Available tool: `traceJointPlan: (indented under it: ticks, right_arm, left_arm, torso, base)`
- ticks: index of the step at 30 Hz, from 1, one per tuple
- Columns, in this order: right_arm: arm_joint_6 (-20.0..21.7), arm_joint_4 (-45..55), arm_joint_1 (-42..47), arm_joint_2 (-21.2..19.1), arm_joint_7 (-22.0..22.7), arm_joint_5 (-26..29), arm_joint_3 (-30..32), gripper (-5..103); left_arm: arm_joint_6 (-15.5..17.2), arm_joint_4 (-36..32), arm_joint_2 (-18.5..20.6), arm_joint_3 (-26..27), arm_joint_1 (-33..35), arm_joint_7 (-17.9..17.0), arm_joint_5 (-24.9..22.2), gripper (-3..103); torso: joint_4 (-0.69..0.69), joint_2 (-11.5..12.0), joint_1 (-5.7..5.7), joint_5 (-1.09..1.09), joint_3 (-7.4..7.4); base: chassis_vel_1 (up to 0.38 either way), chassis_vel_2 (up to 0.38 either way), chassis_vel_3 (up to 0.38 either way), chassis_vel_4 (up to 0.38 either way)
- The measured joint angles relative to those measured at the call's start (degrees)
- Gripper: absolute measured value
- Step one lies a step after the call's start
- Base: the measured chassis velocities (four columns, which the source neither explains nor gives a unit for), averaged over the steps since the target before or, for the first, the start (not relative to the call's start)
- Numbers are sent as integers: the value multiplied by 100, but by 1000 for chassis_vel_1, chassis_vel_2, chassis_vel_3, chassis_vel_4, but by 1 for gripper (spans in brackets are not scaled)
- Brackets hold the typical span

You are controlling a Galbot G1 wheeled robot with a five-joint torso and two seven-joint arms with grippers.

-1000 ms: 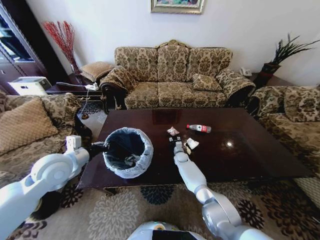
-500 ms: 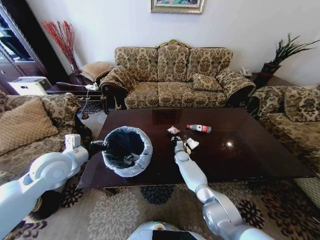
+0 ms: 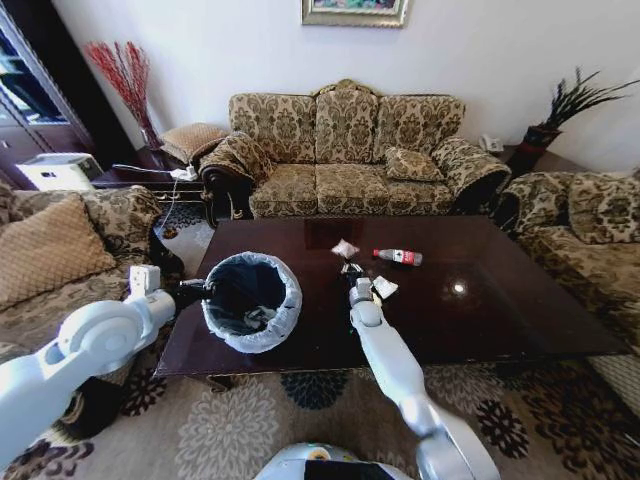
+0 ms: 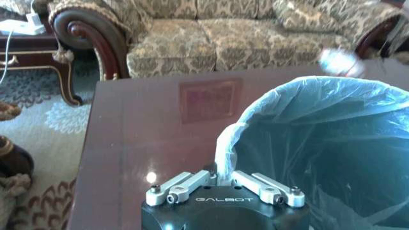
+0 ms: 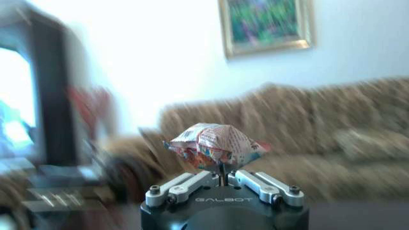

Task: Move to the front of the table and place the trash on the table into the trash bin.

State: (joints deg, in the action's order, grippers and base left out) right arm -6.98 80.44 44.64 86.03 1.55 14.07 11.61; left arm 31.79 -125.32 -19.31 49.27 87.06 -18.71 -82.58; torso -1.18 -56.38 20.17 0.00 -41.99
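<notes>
Our right gripper (image 5: 221, 178) is clamped on a crumpled white and pinkish printed paper wrapper (image 5: 215, 145), held up over the middle of the large glossy dark reddish-brown wooden coffee table (image 3: 480, 320); in the head view that scrap (image 3: 345, 248) sits just above the gripper (image 3: 350, 268), to the right of the bin. We cannot read the print on it, and the room behind it in the right wrist view is smeared.

Our left gripper (image 4: 221, 178) is pinched shut on the near-left rim of the small round dark trash bin with its pale bluish-white plastic bag liner (image 4: 332, 139), which stands on the table's near-left part (image 3: 252, 300). Its right side is cut off in the left wrist view. Something pale lies in the bottom of the bin, too small to make out.

On the table to the right lie a small clear plastic bottle with a red label (image 3: 398, 257) on its side and, nearer, a white crumpled scrap (image 3: 384, 288), partly hidden by our right arm.
</notes>
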Motion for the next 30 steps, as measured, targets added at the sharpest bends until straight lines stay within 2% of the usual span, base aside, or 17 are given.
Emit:
traceJointPlan:
  ticks: [1, 2, 3, 6, 7, 10, 12, 13, 15, 16, 18, 21, 22, 24, 27, 28, 30]
  right_arm:
    - [24, 396, 114, -53, -99, 102, -43, 0]
    - [125, 1678, 438, -257, -449, 462, -256, 0]
    - [125, 1678, 438, -257, -449, 462, -256, 0]
    - [396, 3041, 790, -592, -1078, 1040, -571, 0]
    - [396, 3041, 790, -592, -1078, 1040, -571, 0]
    - [726, 3859, 1001, -853, -1340, 1465, -1072, 0]
    - [756, 3919, 1027, -889, -1362, 1492, -1155, 0]
    - [791, 3994, 1115, -1003, -1463, 1492, -1414, 0]
    - [749, 3952, 1242, -1099, -1791, 1380, -1564, 0]
    - [749, 3952, 1242, -1099, -1791, 1380, -1564, 0]
    - [614, 3786, 1400, -1153, -2092, 979, -1577, 0]
    - [591, 3661, 1475, -1170, -2111, 730, -1634, -2]
    - [567, 3624, 1484, -1159, -2111, 663, -1647, 3]
    - [548, 3605, 1488, -1149, -2111, 620, -1652, 3]
    - [527, 3542, 1513, -1051, -2016, 349, -1663, 19]
    - [527, 3542, 1513, -1051, -2016, 349, -1663, 19]
    - [465, 3540, 1526, -1023, -1991, 328, -1664, 30]
  left_arm:
    - [6, 47, 56, -15, -37, -24, -95, 0]
    - [18, 180, 235, -69, -131, -114, -384, 0]
    - [18, 180, 235, -69, -131, -114, -384, 0]
    - [7, 249, 386, -126, -195, -183, -562, 0]
    - [7, 249, 386, -126, -195, -183, -562, 0]
    - [-12, 238, 462, -167, -248, -223, -683, 0]
    - [-16, 233, 470, -170, -253, -225, -693, 0]
    - [-16, 216, 476, -175, -270, -230, -715, 0]
    - [-17, 169, 457, -176, -296, -240, -733, 0]
    - [-17, 169, 457, -176, -296, -240, -733, 0]
    - [-21, 79, 401, -169, -296, -247, -745, 0]
    - [-20, -17, 346, -168, -291, -255, -746, 0]
    - [-20, -60, 328, -169, -294, -258, -746, 0]
    - [-20, -84, 319, -169, -297, -260, -746, 0]
    - [-21, -199, 311, -167, -320, -274, -784, 0]
    - [-21, -199, 311, -167, -320, -274, -784, 0]
    - [-21, -200, 309, -148, -321, -276, -790, 0]
  torso:
    - [-1, 0, 0, -1, 0]
    - [0, 0, 0, -1, 0]
    - [0, 0, 0, -1, 0]
    - [0, 0, 0, -1, 1]
    - [0, 0, 0, -1, 1]
    - [0, -1, -1, -1, 1]
    - [0, -1, -1, -1, 1]
    - [-1, 0, -1, -1, 1]
    - [-1, 0, 0, 0, 1]
    - [-1, 0, 0, 0, 1]
    - [-1, 0, 0, 0, 0]
    - [0, 0, 0, 0, 0]
    - [-1, 0, 0, 0, 0]
    - [-1, 0, 0, 0, 0]
    - [-1, 0, 0, 0, 0]
    - [-1, 0, 0, 0, 0]
    - [-1, 0, 0, 0, 0]
  base:
    - [0, 0, 0, 0]
    - [0, 0, 0, 0]
    - [0, 0, 0, 0]
    - [0, 0, 0, 0]
    - [0, 0, 0, 0]
    - [0, 0, 0, 0]
    - [0, 0, 0, 0]
    - [0, 0, 0, 0]
    - [0, 0, 0, 0]
    - [0, 0, 0, 0]
    - [0, 0, 0, 0]
    - [0, 0, 0, 0]
    - [0, 0, 0, 0]
    - [0, 0, 0, 0]
    - [0, 0, 0, 0]
    - [0, 0, 0, 0]
    - [0, 0, 0, 0]
